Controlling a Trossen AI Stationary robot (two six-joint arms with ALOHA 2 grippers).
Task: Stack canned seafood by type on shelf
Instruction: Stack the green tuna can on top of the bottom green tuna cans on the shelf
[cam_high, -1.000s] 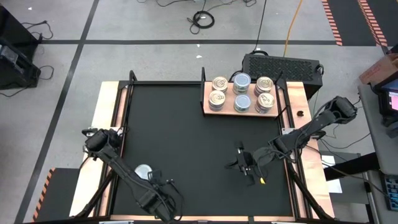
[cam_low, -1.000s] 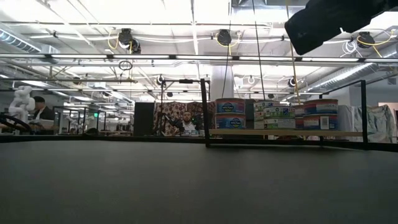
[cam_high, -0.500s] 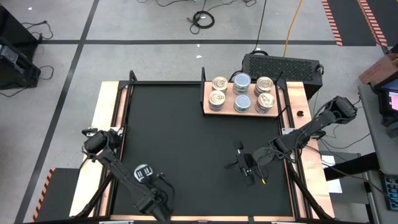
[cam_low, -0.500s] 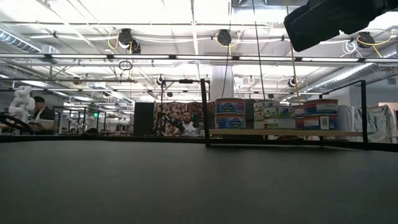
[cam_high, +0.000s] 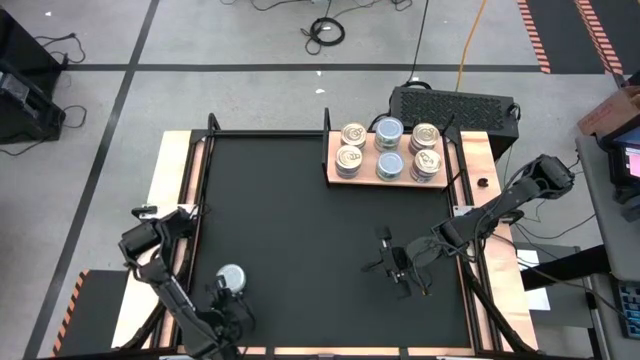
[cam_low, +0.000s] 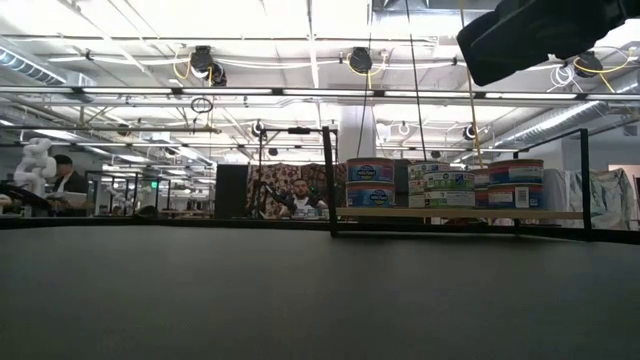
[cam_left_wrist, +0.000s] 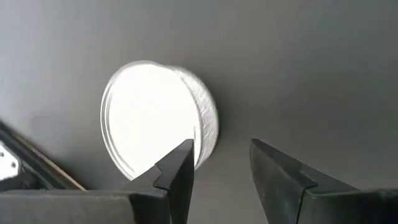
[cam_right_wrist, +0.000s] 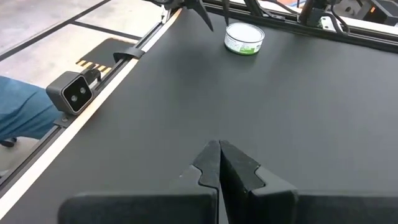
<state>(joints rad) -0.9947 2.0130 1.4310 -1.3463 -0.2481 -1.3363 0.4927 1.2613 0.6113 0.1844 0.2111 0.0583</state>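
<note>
One tin (cam_high: 231, 276) with a plain silvery lid stands on its bottom on the black table, near the front left corner; it also shows in the right wrist view as the tin (cam_right_wrist: 244, 37) with a green label. My left gripper (cam_left_wrist: 221, 149) hangs open just on its near side, slanting down, one finger in front of the tin's rim (cam_left_wrist: 205, 124); I see no touch. The shelf (cam_high: 330, 150) at the far right bears six stacks of tins (cam_high: 388, 150), seen from the side as stacked tins (cam_low: 440, 185). My right gripper (cam_right_wrist: 219, 149) waits shut above the table's right part (cam_high: 408, 285).
A black metal frame (cam_high: 265, 133) borders the table, with a post (cam_low: 328, 180) at the shelf's left end. A black box (cam_high: 455, 105) stands behind the shelf. A small camera (cam_right_wrist: 73, 93) sits on the near edge strip. The black mat (cam_high: 300, 220) between tin and shelf lies bare.
My left arm has swung toward the table's left and near edges and gone lower. It lay across the tin before; now the tin shows whole beyond its fingers. The tin has stayed in its place. My right arm has kept still.
</note>
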